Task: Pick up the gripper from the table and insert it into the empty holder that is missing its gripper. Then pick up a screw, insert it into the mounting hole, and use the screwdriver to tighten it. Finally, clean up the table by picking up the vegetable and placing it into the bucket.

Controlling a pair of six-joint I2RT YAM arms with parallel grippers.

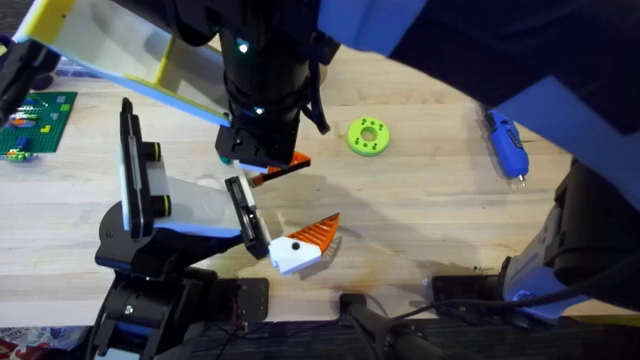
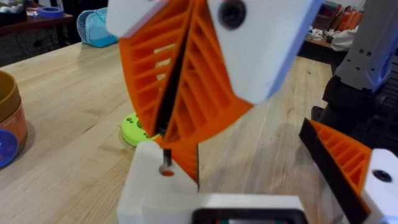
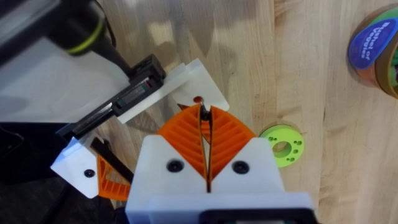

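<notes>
**Squarely over the hole: the screw in the right gripper**

Up close, we see the right gripper (image 3: 204,116) with its orange ribbed pads pressed together on a thin dark screw (image 2: 165,154), which hangs upright from the fingertips. Directly under the screw's tip sits the mounting hole (image 2: 166,171) in the white base of the gripper piece (image 3: 186,79). That piece lies against the black holder (image 3: 127,98). We cannot tell whether the screw touches the hole's rim.

To one side of the tool, just beside the holder's end, a second finger piece (image 1: 300,245), part of the left gripper, is held above the wooden table (image 1: 420,215). A lime-green ring (image 1: 368,136) lies near the tool. The bucket (image 3: 379,46) and the blue screwdriver (image 1: 507,145) sit well apart from it.
</notes>
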